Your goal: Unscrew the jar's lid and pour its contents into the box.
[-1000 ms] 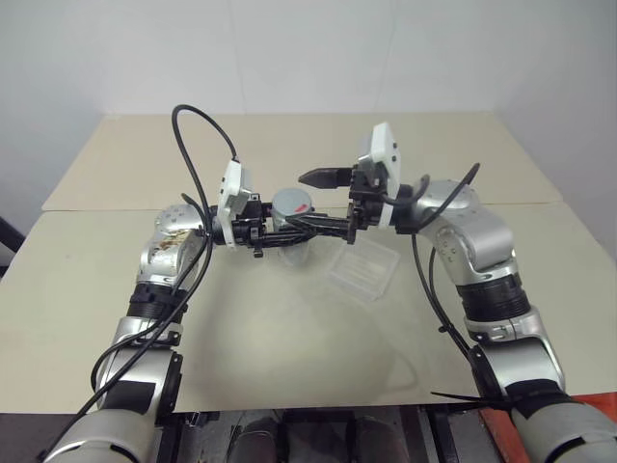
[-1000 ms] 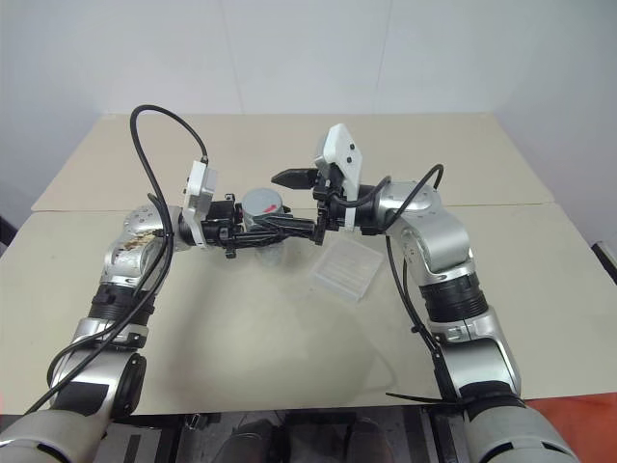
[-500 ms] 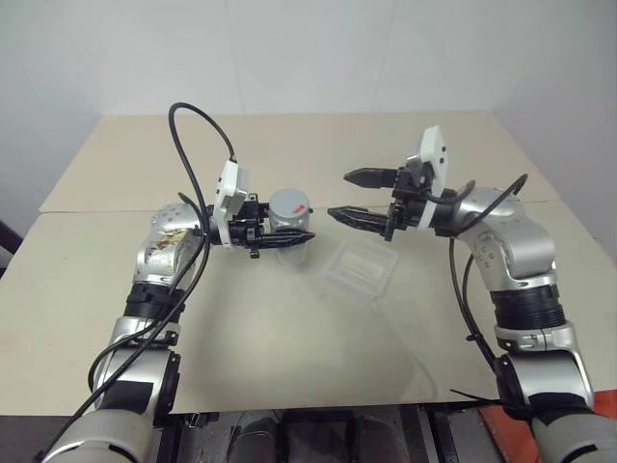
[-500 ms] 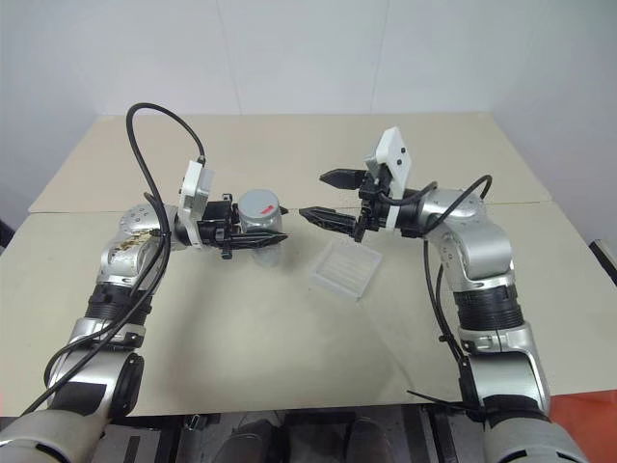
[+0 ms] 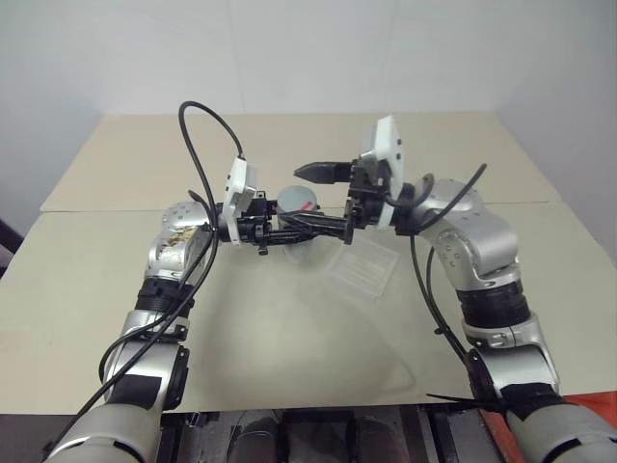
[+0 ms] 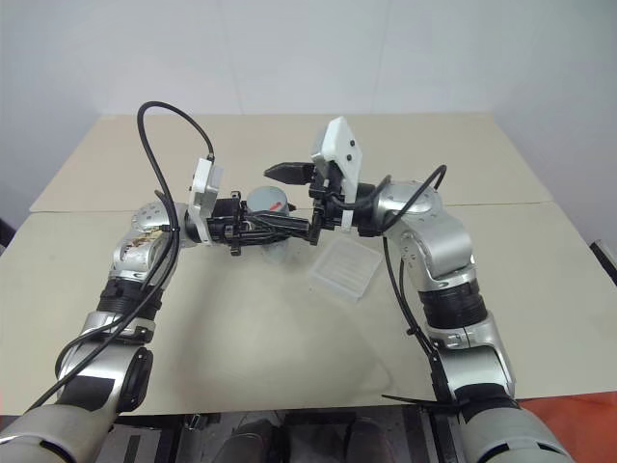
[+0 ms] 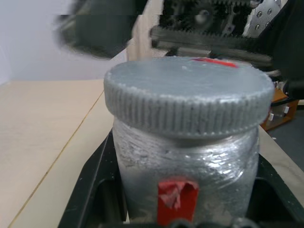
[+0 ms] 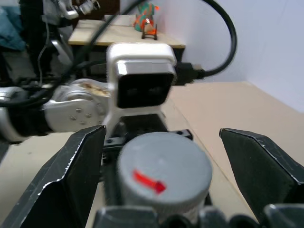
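L gripper [image 5: 289,231] is clamped on the jar [image 7: 185,175], holding it upright in the air over the middle of the tabletop [image 5: 289,338], nearer the far edge than the near one. Lid [image 8: 164,166] is on, grey, with a red mark on top. Box [image 5: 362,270] sits flat on the tabletop, just robot's-right of the jar and a bit nearer, well in from any edge; looks empty, can't be sure.

R gripper [image 5: 318,198] is released, jaws wide. Its two fingers straddle the lid, one on the far side and one on the near side; no contact as far as I can tell.

Step in hand, imo: grab the lid for unscrewing. To do it well:
- centre the lid between the pads before closing; R wrist view has it roughly centred
- close on the ribbed rim, not the jar body below
- keep the twist axis in line w/ the jar axis, else the jar cocks in the L grip
- L must hold hard; the wrapped side may slip

Pose: both forearms raised, the grippers level and pointing at each other, L toward robot's right, R toward robot's left. R sits slightly higher, at lid height.
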Robot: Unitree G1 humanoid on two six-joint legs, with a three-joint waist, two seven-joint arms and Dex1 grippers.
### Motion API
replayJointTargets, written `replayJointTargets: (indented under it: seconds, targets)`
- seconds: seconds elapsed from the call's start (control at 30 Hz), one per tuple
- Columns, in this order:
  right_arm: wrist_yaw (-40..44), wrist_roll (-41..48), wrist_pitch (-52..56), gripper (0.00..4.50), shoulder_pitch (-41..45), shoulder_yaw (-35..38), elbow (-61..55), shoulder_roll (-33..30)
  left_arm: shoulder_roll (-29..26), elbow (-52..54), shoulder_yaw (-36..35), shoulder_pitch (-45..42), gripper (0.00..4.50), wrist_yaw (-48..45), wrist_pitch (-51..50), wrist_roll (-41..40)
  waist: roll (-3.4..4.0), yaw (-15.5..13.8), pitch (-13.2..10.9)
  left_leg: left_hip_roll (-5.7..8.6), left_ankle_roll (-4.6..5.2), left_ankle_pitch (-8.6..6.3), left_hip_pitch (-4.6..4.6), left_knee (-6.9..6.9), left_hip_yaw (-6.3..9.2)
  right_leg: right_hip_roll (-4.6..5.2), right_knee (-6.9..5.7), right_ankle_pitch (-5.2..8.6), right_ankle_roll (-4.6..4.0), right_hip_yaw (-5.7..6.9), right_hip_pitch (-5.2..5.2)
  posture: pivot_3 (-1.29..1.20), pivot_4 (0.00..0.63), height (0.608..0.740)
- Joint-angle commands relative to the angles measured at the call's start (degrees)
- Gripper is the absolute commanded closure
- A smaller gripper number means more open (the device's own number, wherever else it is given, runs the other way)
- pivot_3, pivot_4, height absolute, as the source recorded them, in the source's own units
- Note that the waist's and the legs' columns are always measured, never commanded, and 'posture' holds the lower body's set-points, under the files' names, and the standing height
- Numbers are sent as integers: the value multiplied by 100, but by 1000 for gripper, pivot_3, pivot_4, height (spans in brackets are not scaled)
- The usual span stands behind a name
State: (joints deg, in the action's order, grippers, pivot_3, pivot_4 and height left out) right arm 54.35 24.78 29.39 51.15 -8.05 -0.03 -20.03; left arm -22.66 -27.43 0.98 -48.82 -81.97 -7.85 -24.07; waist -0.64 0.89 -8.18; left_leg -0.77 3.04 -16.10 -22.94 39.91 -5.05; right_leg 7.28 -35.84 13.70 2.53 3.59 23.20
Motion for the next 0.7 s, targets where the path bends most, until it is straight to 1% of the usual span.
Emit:
replayJointTargets:
  seconds: [0.03, 0.37, 0.7]
  targets:
    - [-135, -59, -49, 39, 245, 76, 44, 71, -47, 165, -69, -70, 2384, -15, 62, -45, 0, -4, 0, 0, 0, 0, 0, 0, 0, 0, 0, 0, 0, 0, 0, 0, 150, 740]
    - [-165, -142, -52, 39, 297, 146, 316, 73, -105, 260, -89, -2, 2384, 19, 10, -70, 0, 14, 0, 0, 0, 0, 1, 0, 0, 0, 0, 0, 0, 1, 0, 0, 150, 740]
    - [-100, -103, -108, 39, 119, 377, 338, -297, -141, 276, -87, -2, 2384, 1, -10, -83, 0, 15, 0, 0, 0, 0, 1, 0, -1, 0, 0, 0, 0, 1, 0, 0, 150, 740]
